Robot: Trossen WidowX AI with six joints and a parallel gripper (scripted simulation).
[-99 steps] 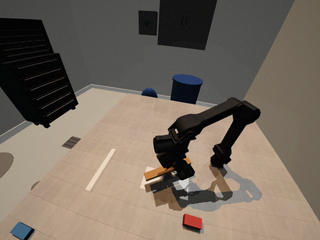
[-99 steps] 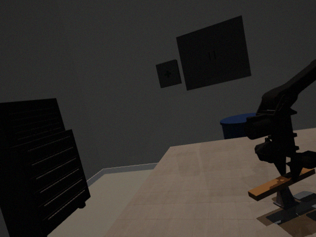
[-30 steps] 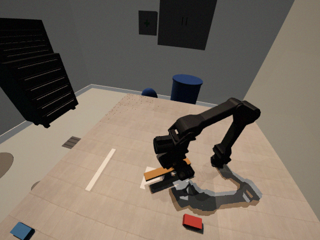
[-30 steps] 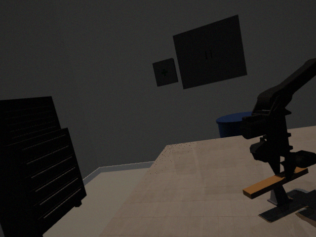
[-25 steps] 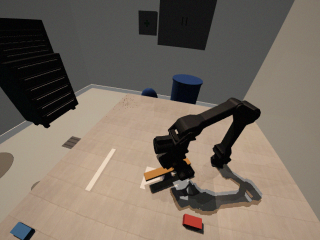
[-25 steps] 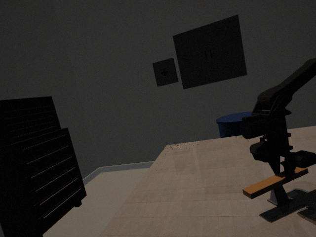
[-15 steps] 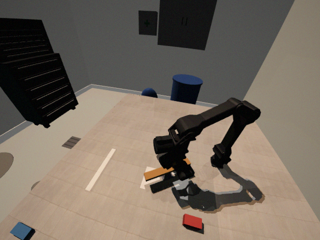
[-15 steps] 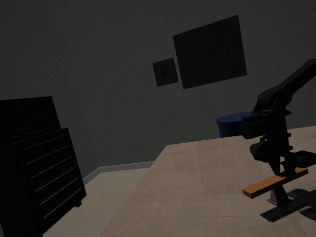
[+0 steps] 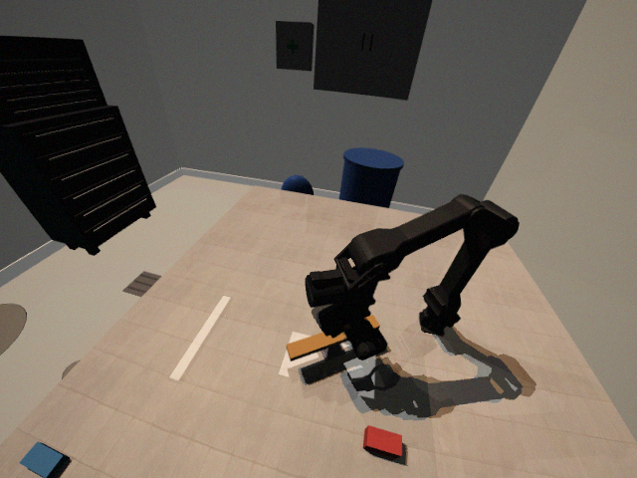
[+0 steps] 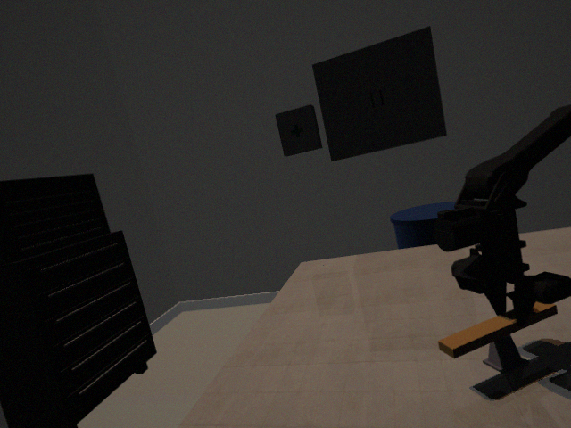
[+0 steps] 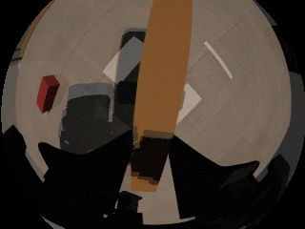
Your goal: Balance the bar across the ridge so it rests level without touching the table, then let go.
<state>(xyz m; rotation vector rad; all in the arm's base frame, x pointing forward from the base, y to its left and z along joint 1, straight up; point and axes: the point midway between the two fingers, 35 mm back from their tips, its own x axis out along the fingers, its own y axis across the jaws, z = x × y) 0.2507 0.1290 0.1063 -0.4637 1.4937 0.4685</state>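
Observation:
The orange bar (image 9: 314, 346) (image 10: 477, 335) (image 11: 164, 67) is off the table and looks about level. My gripper (image 10: 512, 317) (image 11: 152, 136) is shut on the bar, nearer its far end from the white strip, with the fingers pointing down. The grey ridge (image 10: 506, 353) stands under the bar, close to the fingers. Its top meets the bar's underside in the exterior view, but I cannot tell if they truly touch. In the wrist view the bar hides nearly all of the ridge. The bar's dark shadow lies on the table below it.
A pale square patch (image 9: 288, 365) (image 11: 193, 101) lies around the ridge's foot. A white strip (image 9: 200, 337) (image 11: 219, 60) lies farther left. A red block (image 9: 383, 441) (image 11: 48, 93) and a blue block (image 9: 43, 459) lie toward the near edge in the top view.

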